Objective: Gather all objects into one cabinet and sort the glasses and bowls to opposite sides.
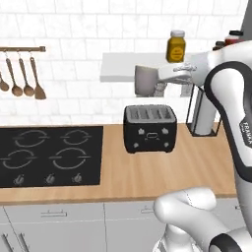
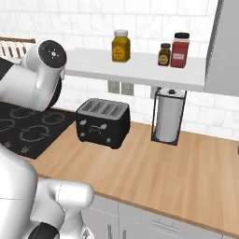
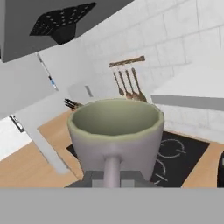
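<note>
Left base view: I see my gripper [image 1: 158,81] clamped on the grey mug [image 1: 145,80], upper centre, above the toaster [image 1: 149,128]. Right base view — yellow jar [image 2: 120,45] upper centre on the white shelf [image 2: 140,70]. Hand view: mug [image 3: 114,133] centre — over the stove [image 3: 175,153].

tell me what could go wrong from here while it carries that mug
The gripper is shut on only the handle of the grey mug, so the mug could twist or slip. It hangs right by the edge of the white shelf, above the toaster; a swing could clip the shelf or knock the yellow jar.
</note>
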